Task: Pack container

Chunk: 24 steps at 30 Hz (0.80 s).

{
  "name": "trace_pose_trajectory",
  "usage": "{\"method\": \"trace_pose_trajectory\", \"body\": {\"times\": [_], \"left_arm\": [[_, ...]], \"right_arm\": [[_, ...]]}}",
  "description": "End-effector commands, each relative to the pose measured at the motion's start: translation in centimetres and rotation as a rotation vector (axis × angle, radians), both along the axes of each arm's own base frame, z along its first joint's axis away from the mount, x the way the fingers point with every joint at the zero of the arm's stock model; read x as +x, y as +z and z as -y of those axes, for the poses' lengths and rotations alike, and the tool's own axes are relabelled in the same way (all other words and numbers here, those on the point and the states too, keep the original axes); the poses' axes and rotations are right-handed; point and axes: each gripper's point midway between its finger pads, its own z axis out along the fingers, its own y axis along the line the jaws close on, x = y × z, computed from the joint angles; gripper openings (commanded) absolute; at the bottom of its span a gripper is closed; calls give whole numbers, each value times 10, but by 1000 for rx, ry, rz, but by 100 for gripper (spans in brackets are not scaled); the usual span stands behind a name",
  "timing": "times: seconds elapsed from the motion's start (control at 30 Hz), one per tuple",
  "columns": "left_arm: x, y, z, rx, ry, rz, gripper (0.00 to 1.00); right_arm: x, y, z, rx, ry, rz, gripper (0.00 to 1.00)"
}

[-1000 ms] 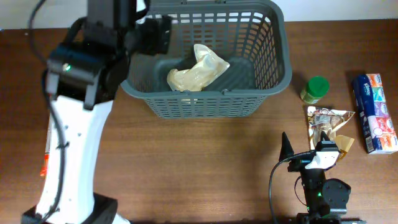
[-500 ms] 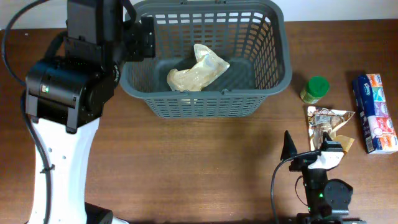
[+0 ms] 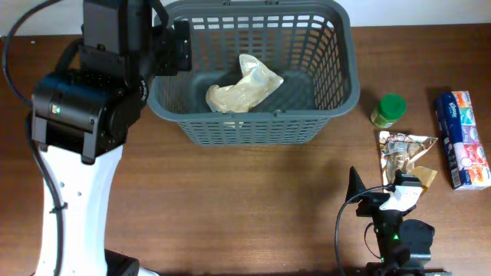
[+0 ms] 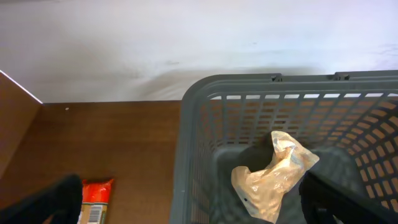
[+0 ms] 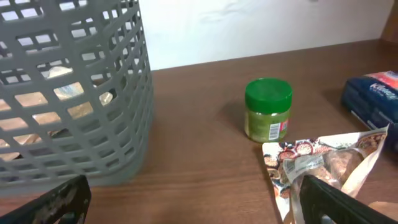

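Where its sides are slotted, the container (image 3: 253, 129) is dark grey.

The left arm (image 3: 73, 199) has a long white link with rounded edges. Nearer its fingers (image 4: 53, 200) sit bulky black housings (image 3: 100, 84), one showing a small green light (image 3: 55, 110). A thin black cable (image 3: 51, 192) trails along the white. The right arm (image 3: 406, 234) is compact and black, with a white piece (image 3: 399, 198) just behind its fingers and a looping black cable. The fingers seem matte black, though blurred.
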Motion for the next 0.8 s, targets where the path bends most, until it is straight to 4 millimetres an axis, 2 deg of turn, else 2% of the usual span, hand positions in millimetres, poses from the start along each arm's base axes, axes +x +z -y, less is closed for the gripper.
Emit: {"method": "trace_pose_trajectory", "body": {"times": [0.0, 0.17, 0.3, 0.43, 0.57, 0.6, 0.7, 0.77], "left_arm": [[-3, 7, -5, -9, 23, 24, 99], [-3, 7, -5, -8, 23, 23, 99], [-3, 7, -5, -7, 25, 23, 99], [-4, 9, -19, 38, 93, 31, 99], [-11, 9, -45, 121, 213, 24, 99], [-19, 3, -66, 108, 332, 7, 99], [-33, -18, -105, 1, 504, -66, 99], [-35, -30, -121, -25, 536, -116, 99]], "right_arm": [[2, 19, 6, -1, -30, 75, 99], [-4, 61, -6, 3, 36, 139, 99], [-8, 88, -3, -21, 23, 68, 99], [-1, 131, 0, -69, 19, -27, 99], [14, 177, 13, -78, -44, -180, 99], [21, 190, 18, -98, -56, -287, 99], [30, 198, 32, -135, -108, -497, 99], [33, 198, 40, -173, -129, -603, 99]]}}
